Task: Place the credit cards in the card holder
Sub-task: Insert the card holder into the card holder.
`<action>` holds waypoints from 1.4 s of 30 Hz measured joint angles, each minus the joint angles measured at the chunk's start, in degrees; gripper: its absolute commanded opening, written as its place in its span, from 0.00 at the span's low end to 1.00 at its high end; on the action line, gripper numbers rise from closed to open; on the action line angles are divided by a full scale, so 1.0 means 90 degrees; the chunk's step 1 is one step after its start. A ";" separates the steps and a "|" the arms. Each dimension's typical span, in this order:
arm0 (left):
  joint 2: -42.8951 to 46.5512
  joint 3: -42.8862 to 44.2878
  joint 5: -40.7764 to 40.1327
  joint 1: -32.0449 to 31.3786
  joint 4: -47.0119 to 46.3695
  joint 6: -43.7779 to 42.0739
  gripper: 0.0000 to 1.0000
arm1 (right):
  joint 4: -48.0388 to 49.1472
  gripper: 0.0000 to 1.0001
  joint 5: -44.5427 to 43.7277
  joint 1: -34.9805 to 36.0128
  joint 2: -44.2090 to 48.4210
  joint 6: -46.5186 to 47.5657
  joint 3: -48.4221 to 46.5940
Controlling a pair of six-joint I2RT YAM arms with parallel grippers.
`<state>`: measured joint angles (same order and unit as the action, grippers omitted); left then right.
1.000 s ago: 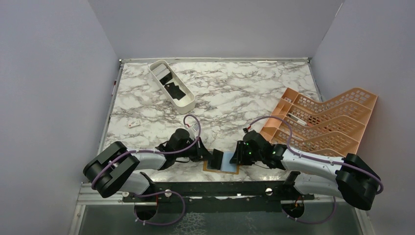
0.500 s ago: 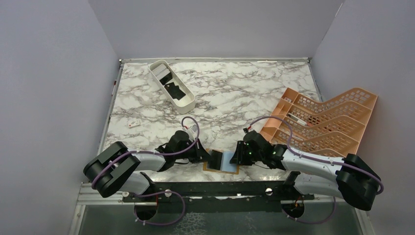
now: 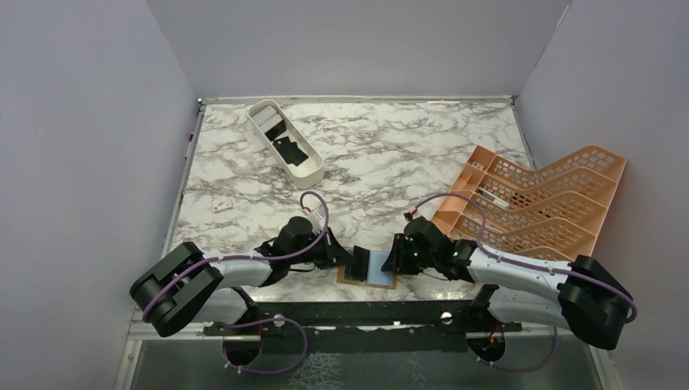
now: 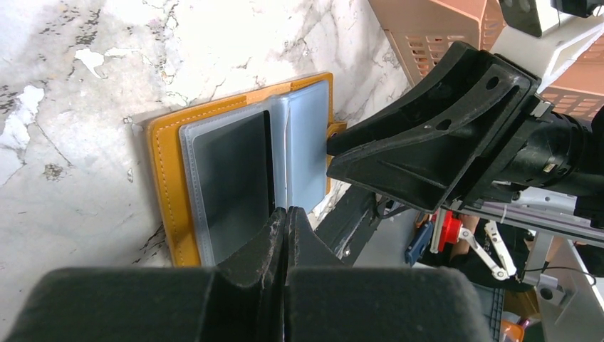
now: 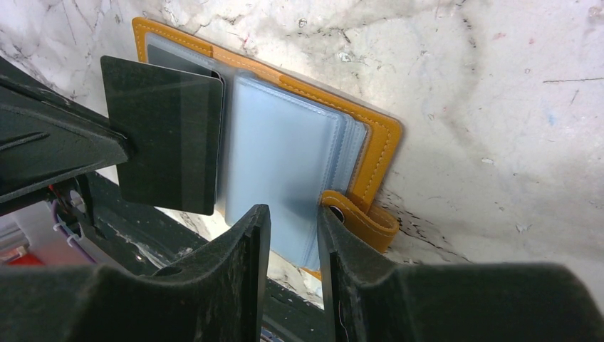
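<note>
Right wrist view: the card holder (image 5: 377, 153) lies open on the marble tabletop (image 5: 498, 107) directly beneath the right tool (image 5: 293, 214). This tool's fingers stand narrowly apart above the pale sleeves (image 5: 285, 157), and the snap tab (image 5: 356, 217) sits just beside its right finger. To its left, the left tool (image 4: 286, 214) is pinched tight on a black credit card (image 5: 167, 135), holding it over the holder's left panel.
</note>
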<state>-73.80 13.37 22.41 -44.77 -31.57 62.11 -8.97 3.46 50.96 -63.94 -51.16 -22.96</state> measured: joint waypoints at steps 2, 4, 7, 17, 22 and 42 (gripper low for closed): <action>-0.0010 0.0000 -0.0002 0.0000 0.0005 0.0002 0.00 | -0.0002 0.36 0.0000 0.0000 0.0005 -0.0005 0.0000; -0.0039 0.0000 -0.0005 0.0000 0.0002 0.0002 0.00 | -0.0005 0.36 0.0000 0.0000 0.0012 -0.0002 0.0002; -0.0124 0.0000 -0.0005 -0.0041 0.0002 0.0000 0.00 | -0.0005 0.36 0.0000 0.0000 0.0024 -0.0005 0.0012; -0.0267 0.0002 -0.0073 -0.0121 -0.0005 0.0000 0.00 | -0.0005 0.36 0.0000 0.0005 0.0041 -0.0007 0.0036; -0.0270 0.0027 -0.0097 -0.0158 -0.0005 0.0000 0.00 | -0.0007 0.36 0.0002 0.0005 0.0041 -0.0007 0.0036; -0.0257 0.0109 -0.0165 -0.0262 -0.0002 0.0002 0.00 | -0.0126 0.34 -0.0002 0.0005 0.0250 -0.0036 0.0136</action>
<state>-76.12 14.35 20.93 -47.13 -31.59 62.13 -10.11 3.44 51.00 -61.69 -51.48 -21.74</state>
